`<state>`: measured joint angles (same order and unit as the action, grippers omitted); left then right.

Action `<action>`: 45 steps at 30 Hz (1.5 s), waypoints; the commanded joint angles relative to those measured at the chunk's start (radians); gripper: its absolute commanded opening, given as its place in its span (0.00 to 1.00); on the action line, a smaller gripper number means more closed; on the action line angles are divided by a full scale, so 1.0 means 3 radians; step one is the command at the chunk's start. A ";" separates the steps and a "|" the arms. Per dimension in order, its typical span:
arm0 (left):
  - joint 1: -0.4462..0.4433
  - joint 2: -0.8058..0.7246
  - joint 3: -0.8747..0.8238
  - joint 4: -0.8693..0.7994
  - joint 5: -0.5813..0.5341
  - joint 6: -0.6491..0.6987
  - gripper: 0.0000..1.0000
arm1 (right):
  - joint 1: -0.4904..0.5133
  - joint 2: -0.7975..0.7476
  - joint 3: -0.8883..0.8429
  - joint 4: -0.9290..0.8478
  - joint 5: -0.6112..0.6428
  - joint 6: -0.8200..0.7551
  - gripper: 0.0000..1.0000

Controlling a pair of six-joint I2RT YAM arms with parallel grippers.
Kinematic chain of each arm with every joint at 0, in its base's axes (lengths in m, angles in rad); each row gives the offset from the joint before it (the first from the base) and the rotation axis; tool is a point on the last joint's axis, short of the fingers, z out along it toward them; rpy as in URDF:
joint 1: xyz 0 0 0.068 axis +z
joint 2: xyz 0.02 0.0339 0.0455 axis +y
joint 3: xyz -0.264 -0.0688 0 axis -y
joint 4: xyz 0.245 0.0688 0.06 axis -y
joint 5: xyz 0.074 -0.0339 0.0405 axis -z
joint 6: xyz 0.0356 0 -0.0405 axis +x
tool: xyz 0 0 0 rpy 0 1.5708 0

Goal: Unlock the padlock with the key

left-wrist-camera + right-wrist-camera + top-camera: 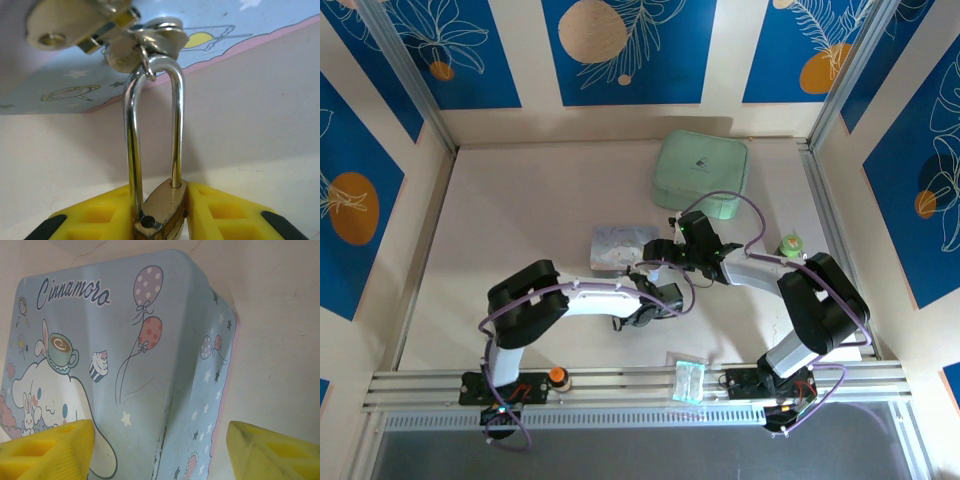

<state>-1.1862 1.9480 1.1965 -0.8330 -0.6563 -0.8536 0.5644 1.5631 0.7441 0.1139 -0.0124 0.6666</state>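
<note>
My left gripper [161, 212] is shut on the padlock [165, 205], its yellow fingers [95, 217] pressing the brass body from both sides. The silver shackle [176, 120] rises from the body toward the blue cartoon tin [240, 30]. Its left leg stands beside an empty hole in the body. A small ring [145, 67] and blurred metal pieces hang at the shackle's top; I cannot tell whether one is the key. My right gripper [160, 455] is open just above the tin [125, 365], nothing between its fingers [47, 450]. From above, both grippers [655, 298] [662, 250] sit by the tin [618, 247].
A mint-green case [705, 172] lies at the back right. A small green-capped item [790, 243] stands just behind the right arm. An orange knob [557, 376] and a clear packet [687, 378] rest on the front rail. Patterned walls close in the table [520, 210].
</note>
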 commanded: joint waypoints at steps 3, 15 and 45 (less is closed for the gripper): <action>-0.0090 0.0130 0.0150 -0.0210 -0.0094 0.0079 0.30 | -0.0012 0.0143 -0.0111 -0.0293 0.0046 -0.0015 0.69; -0.0142 0.0288 0.0324 -0.0601 -0.0301 -0.0080 0.21 | -0.0015 0.0130 -0.0123 -0.0275 0.0057 0.0002 0.69; -0.0271 0.0361 0.0276 -0.0435 -0.0537 0.0236 0.16 | -0.0020 0.0206 -0.0075 -0.0275 0.0052 0.0018 0.69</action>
<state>-1.2694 2.0659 1.2900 -0.9932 -0.8135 -0.8268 0.5625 1.5768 0.7433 0.1394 -0.0208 0.6750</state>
